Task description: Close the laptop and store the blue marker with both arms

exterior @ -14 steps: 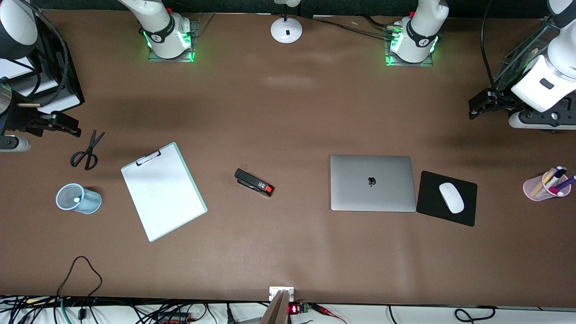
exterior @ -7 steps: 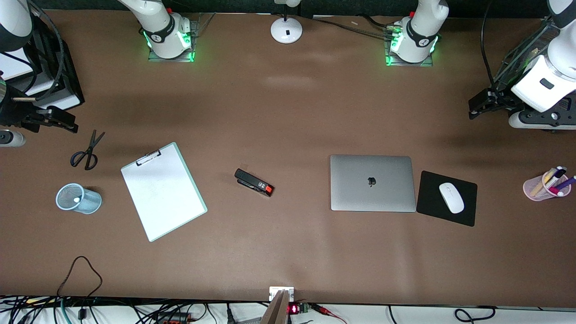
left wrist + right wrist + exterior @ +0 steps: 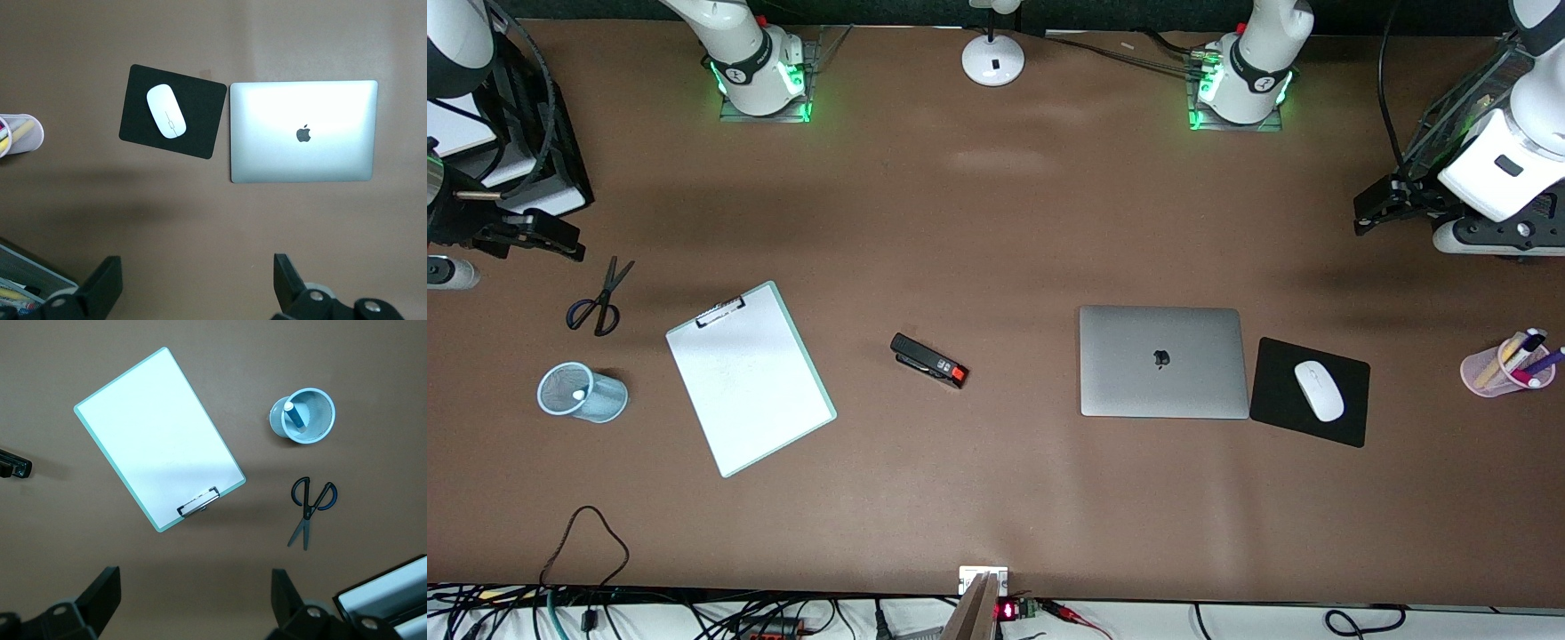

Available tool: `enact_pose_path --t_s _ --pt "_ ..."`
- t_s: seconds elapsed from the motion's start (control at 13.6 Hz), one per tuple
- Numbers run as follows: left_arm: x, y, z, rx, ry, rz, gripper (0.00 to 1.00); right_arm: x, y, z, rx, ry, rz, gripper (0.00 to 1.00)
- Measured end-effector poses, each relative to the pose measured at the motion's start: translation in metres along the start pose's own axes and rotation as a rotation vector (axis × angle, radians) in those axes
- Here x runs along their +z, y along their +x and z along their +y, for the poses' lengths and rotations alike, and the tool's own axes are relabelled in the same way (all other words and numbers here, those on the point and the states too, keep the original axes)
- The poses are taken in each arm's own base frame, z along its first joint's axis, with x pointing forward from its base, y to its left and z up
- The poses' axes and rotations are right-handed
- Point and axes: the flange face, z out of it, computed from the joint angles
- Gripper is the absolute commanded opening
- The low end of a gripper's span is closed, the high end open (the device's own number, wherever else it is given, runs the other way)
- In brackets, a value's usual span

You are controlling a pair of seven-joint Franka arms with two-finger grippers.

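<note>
The front view looks down steeply from high across the table (image 3: 996, 222), facing both arm bases, and covers the full tabletop. The left wrist view looks straight down from well above the laptop (image 3: 303, 131) and mouse pad (image 3: 200, 127), both also in the front view. The right wrist view looks straight down over the clipboard (image 3: 157, 437), scissors (image 3: 308, 507) and mesh cup (image 3: 303, 415), shared likewise.
</note>
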Motion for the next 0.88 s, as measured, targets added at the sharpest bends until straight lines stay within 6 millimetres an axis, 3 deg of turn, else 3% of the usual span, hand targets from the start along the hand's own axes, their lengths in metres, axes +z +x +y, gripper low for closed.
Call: enact_pose_path --t_s 0.88 --pt "0.0 0.0 -0.001 -0.001 0.0 -0.001 1.0 0.0 0.0 0.011 -0.034 0.005 0.003 1.0"
